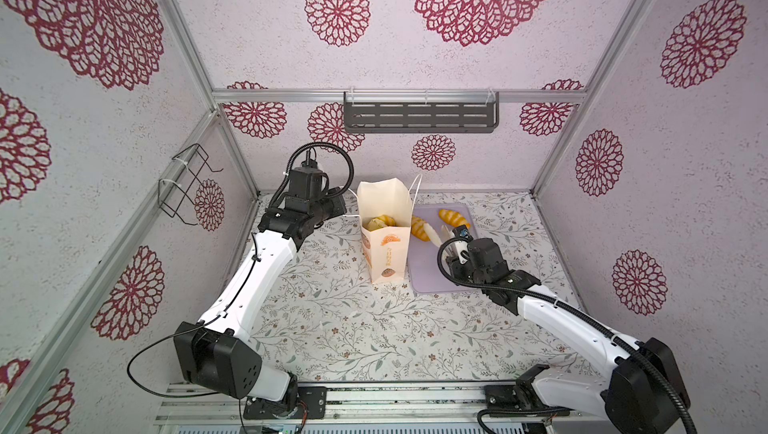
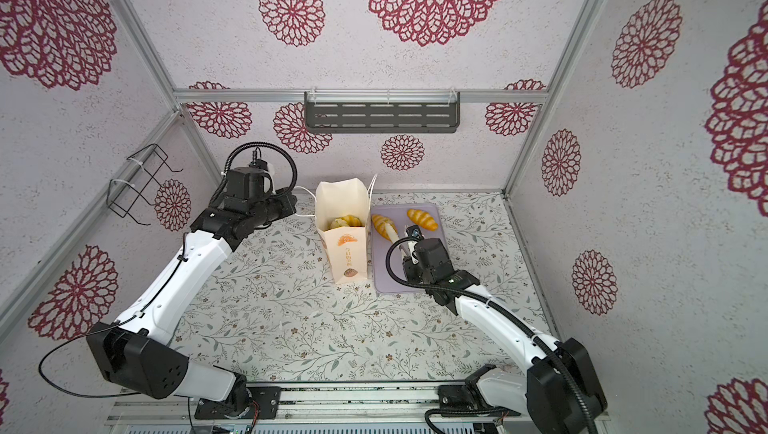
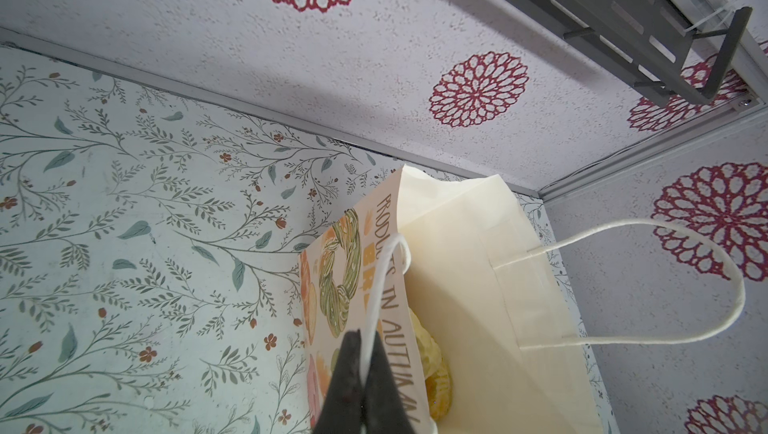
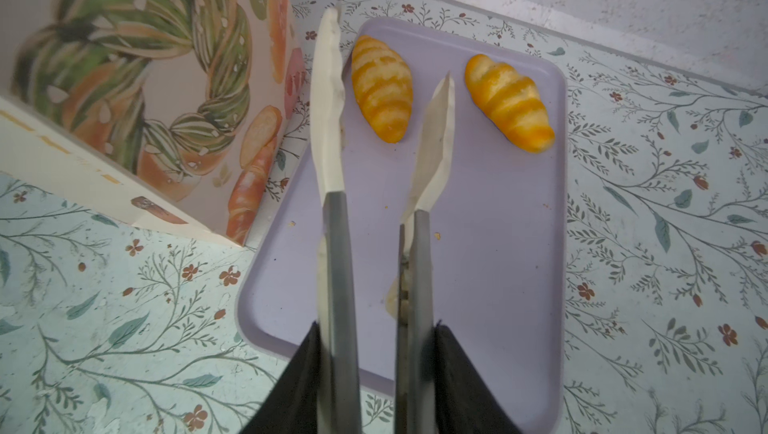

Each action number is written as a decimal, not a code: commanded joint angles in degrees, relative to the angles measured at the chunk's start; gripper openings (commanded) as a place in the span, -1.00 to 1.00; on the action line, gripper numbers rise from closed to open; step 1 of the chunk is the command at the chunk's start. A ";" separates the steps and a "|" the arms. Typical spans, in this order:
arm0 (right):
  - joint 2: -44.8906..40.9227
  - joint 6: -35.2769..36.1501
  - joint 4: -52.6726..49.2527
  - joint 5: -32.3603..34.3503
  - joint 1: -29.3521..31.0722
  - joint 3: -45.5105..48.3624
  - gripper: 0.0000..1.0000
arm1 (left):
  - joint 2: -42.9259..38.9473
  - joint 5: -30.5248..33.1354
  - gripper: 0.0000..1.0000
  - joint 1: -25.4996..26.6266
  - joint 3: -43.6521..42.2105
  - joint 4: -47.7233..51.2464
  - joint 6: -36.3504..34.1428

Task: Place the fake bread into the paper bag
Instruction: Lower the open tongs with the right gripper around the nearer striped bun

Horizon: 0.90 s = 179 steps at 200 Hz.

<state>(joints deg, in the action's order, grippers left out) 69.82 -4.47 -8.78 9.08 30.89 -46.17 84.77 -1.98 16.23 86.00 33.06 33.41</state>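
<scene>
The paper bag stands upright and open mid-table, with fake bread inside. My left gripper is shut on the bag's near white cord handle. Two striped rolls lie on the lilac tray. My right gripper holds grey tongs. Their cream tips are spread over the tray, either side of the roll nearer the bag. They hold nothing.
A dark slotted shelf hangs on the back wall and a black wire rack on the left wall. The bag's far handle loops free. The tray lies right beside the bag, near the back wall.
</scene>
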 commanded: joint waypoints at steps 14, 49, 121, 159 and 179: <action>0.62 2.12 6.08 -1.40 -2.54 -0.02 -0.14 | -0.66 0.44 -1.00 -0.14 0.33 -0.63 -0.90; 3.48 3.82 7.52 -4.36 -3.61 -0.38 -0.12 | -0.89 0.40 -1.00 -0.23 0.40 -0.63 -0.95; 11.20 5.58 6.67 -4.41 -3.92 -3.86 0.01 | -0.94 0.78 -1.00 -0.26 0.44 -0.61 -1.24; 14.82 7.33 6.05 -4.59 -4.08 -6.61 0.08 | -0.82 0.76 -1.00 -0.37 0.50 -0.49 -1.24; 16.95 7.96 6.05 -4.42 -4.08 -8.12 0.10 | -0.66 0.74 -1.00 -0.37 0.49 -0.46 -1.23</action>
<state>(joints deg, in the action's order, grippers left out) 85.47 1.48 -4.54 4.62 27.14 -51.07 84.77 -1.80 16.14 86.00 33.15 32.97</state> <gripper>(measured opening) 0.546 0.047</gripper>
